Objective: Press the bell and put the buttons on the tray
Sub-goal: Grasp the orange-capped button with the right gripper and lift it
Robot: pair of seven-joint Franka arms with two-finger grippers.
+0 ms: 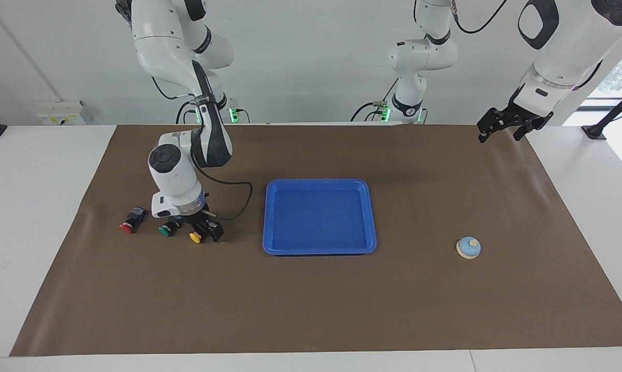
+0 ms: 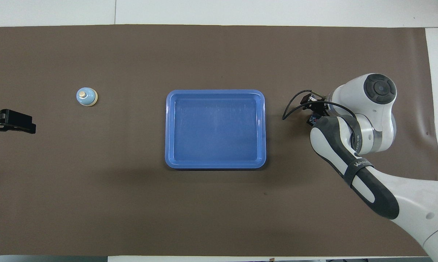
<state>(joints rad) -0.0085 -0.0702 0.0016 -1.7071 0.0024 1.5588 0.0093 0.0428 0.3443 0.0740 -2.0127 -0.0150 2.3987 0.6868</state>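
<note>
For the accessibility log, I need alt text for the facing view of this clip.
The right gripper is down at the yellow button, beside the green button and red button on the brown mat. An empty blue tray sits mid-table, with the bell toward the left arm's end. The left gripper waits raised, open.

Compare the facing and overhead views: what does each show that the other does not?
Facing only: the red button, green button and yellow button in a row, with the right hand down at the yellow one; the overhead view hides them under the right arm. Overhead only: nothing further. Both: the empty tray mid-table, the bell toward the left arm's end, and the left hand waiting open in the air.
</note>
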